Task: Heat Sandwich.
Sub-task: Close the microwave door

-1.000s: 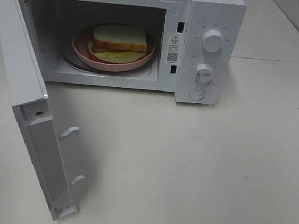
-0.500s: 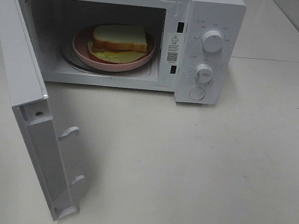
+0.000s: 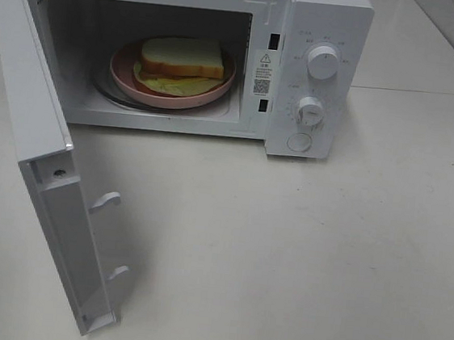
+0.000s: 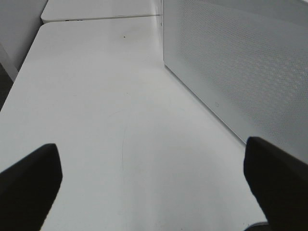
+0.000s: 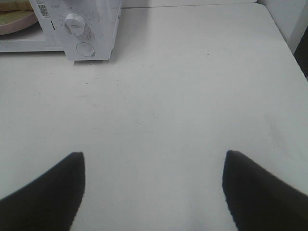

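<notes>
White bread, likely soft and light: the sandwich lies on a pink plate inside the open microwave at the bench's far edge. I'd lift by the plate rim. My left end effector and right end effector are spread, empty.

Matte white table, second white table just behind, soft even light

microwave | door swung open | pink plate inside | two knobs | white table
</notes>
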You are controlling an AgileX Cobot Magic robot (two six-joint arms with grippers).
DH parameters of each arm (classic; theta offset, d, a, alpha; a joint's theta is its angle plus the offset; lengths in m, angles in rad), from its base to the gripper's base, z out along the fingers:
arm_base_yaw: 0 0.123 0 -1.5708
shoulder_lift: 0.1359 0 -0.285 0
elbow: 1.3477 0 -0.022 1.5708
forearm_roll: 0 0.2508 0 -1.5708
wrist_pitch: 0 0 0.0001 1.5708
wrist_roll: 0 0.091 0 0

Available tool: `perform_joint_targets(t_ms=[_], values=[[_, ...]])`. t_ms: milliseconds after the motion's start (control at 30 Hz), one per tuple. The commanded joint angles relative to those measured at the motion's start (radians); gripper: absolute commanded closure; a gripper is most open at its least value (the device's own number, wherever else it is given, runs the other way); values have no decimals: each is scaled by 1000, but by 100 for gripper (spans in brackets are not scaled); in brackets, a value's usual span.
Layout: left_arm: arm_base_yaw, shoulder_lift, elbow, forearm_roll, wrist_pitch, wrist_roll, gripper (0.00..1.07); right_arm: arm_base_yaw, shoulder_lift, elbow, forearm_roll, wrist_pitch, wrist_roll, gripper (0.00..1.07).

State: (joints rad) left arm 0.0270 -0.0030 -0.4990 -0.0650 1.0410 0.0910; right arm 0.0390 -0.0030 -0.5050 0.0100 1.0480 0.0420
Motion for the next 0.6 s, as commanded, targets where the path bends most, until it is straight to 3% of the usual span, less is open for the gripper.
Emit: perform_joint_targets(t_ms=[33, 600], values=[[-4, -23, 4, 1, -4, -2, 10, -6, -29, 0, 6, -14, -11, 31], [-4, -23, 4, 1, -4, -2, 10, -6, -29, 0, 5, -14, -11, 31]])
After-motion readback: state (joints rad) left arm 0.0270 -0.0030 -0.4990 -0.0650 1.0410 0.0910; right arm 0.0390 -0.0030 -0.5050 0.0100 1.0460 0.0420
